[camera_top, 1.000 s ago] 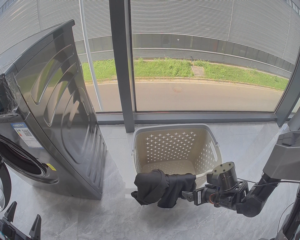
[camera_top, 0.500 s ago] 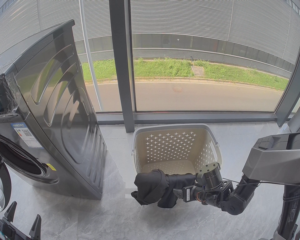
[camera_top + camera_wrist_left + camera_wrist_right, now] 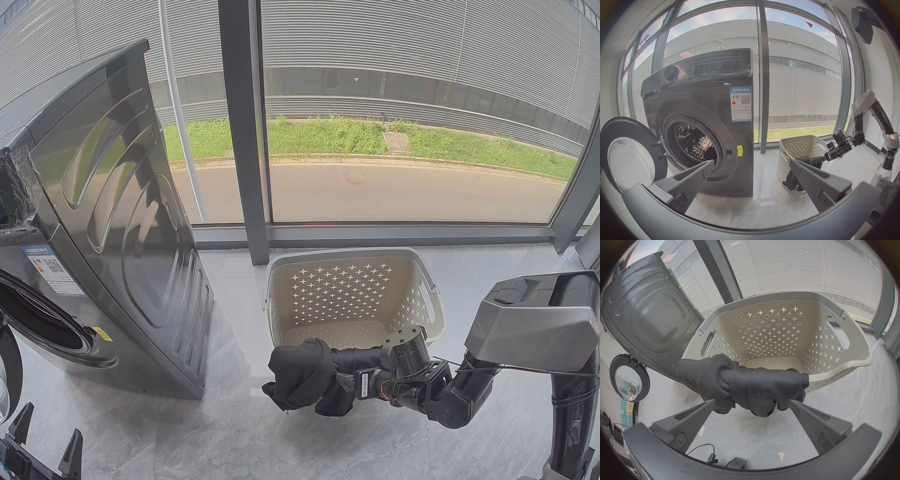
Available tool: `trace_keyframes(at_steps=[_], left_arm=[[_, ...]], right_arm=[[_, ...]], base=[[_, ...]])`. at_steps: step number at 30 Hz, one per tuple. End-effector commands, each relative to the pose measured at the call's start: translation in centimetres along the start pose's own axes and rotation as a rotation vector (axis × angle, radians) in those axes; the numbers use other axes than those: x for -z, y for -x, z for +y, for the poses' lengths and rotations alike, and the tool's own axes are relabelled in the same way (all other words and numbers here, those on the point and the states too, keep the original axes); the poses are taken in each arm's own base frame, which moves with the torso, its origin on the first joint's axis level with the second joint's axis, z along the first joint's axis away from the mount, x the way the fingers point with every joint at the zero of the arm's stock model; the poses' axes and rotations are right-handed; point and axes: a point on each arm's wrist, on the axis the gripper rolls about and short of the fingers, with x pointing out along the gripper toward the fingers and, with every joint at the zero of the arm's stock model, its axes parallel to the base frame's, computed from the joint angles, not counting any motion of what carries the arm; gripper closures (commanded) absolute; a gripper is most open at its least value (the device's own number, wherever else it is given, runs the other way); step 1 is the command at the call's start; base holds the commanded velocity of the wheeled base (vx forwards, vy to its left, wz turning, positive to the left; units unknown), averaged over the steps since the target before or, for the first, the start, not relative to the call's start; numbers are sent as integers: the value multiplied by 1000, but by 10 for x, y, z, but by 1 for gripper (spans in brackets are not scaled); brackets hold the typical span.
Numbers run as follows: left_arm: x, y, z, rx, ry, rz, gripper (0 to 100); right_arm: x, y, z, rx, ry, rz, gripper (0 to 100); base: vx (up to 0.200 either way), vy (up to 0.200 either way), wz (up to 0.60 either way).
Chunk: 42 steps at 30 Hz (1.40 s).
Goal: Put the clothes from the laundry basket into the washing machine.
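On basket [image 3: 775, 297] rim, black garment [image 3: 756, 387] between right fingers [image 3: 814, 421], perhaps touching.

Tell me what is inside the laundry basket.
The laundry basket shows only its own star-punched walls and floor. A dark garment hangs over its near rim and covers the floor strip just behind, so that part cannot be checked.

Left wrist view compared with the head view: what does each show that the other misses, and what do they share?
Left wrist view: the metal drum inside the washing machine and the glass of its open door. Head view: the machine's ribbed side panel and the inside floor of the laundry basket. Shared: the basket, the dark garment draped over its near rim, and the right gripper at the garment.
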Motion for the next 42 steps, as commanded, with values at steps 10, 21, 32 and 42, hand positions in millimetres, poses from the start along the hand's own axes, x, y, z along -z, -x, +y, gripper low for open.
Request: trace_keyframes(at_steps=[10,21,32,42], left_arm=[[4,0,0,-2,1,-2,0],[5,0,0,-2,1,0,0],[4,0,0,-2,1,-2,0],[4,0,0,-5,3,-1,0]], right_arm=[[3,-15,-1,27,-20,-17,0],[-3,-19,1,22,-34,-38,0],[-4,-22,2,21,-28,-41,100],[-7,-19,3,17,-30,-44,100]], base=[[0,0,0],[0,0,0],[0,0,0],[0,0,0]])
